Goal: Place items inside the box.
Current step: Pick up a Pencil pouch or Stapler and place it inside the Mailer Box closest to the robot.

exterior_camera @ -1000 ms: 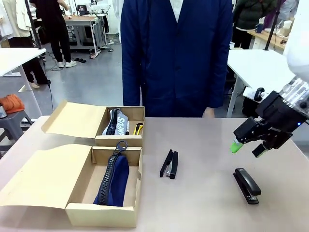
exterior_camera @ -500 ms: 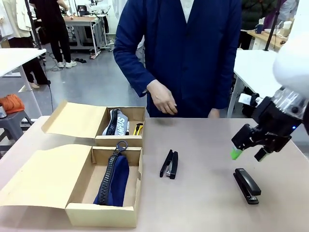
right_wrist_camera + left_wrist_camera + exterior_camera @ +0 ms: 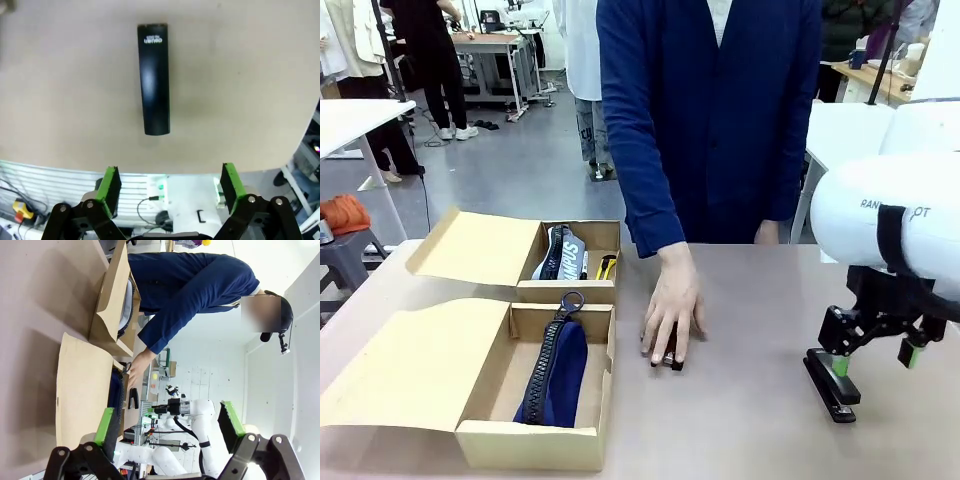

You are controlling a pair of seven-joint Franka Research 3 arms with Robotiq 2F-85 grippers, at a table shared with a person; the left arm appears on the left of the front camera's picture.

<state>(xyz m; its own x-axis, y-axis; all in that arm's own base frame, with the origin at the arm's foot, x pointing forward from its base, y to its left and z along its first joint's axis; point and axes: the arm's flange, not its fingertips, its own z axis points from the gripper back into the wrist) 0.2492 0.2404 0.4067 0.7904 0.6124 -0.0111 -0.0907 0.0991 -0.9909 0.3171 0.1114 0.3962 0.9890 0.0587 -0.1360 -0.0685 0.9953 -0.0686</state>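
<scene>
hand [image 3: 672, 310] covers middle stapler [image 3: 671, 363], perhaps gripping it.

Lowered right gripper [image 3: 875, 358] from raised hover at far right to just above right-hand stapler [image 3: 830, 388], jaws spread, pointing down at counter. Brought person's hand [image 3: 672, 310] from waist height down onto middle stapler [image 3: 672, 361], covering most of it.
</scene>
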